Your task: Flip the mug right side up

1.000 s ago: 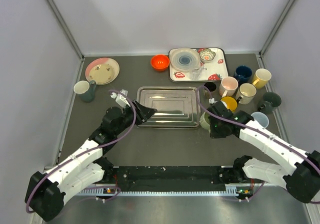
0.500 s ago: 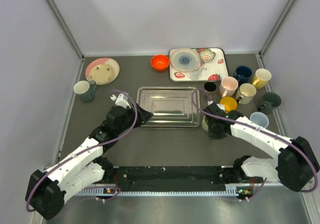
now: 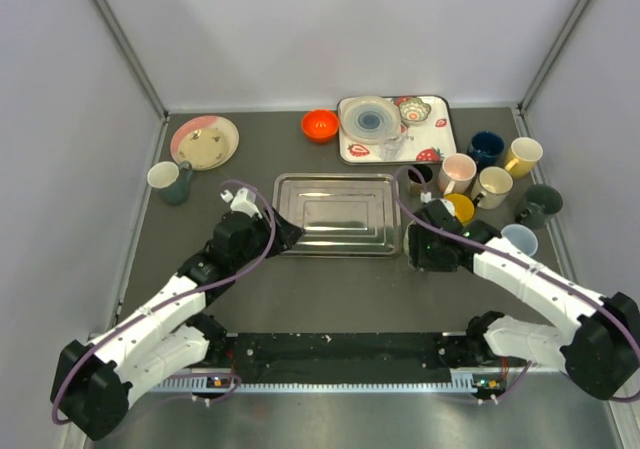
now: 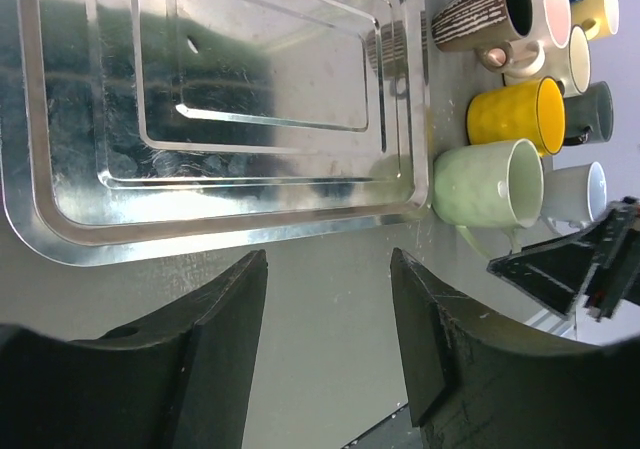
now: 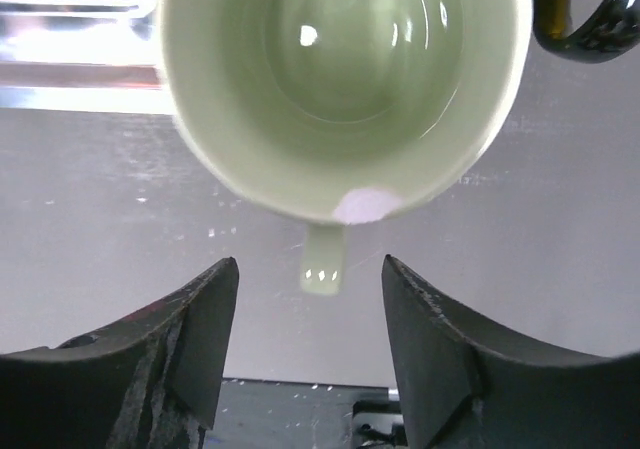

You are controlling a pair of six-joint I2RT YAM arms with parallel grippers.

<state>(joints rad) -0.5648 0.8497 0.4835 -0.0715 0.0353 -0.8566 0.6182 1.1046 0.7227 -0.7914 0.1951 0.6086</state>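
A light green mug [image 5: 345, 79] stands upright on the table beside the right edge of the steel tray [image 3: 338, 214]. Its mouth faces up and its handle [image 5: 322, 267] points toward the near edge. It also shows in the left wrist view [image 4: 485, 184]. My right gripper [image 5: 308, 264] is open and empty just above the mug, one finger on each side of the handle without touching it. In the top view the right gripper [image 3: 428, 247] covers most of the mug. My left gripper [image 3: 285, 234] is open and empty over the tray's near left corner [image 4: 60, 234].
A cluster of mugs stands right of the green one: yellow [image 3: 458, 207], dark striped [image 3: 420, 176], pink [image 3: 457, 172], cream [image 3: 493, 184] and others. A strawberry tray with dishes [image 3: 440, 129], an orange bowl [image 3: 320, 125], a pink plate [image 3: 205, 141] and a mug [image 3: 170, 181] stand farther off.
My right gripper has shifted over the green mug and now covers it from above. My left arm has drawn back slightly from the tray.
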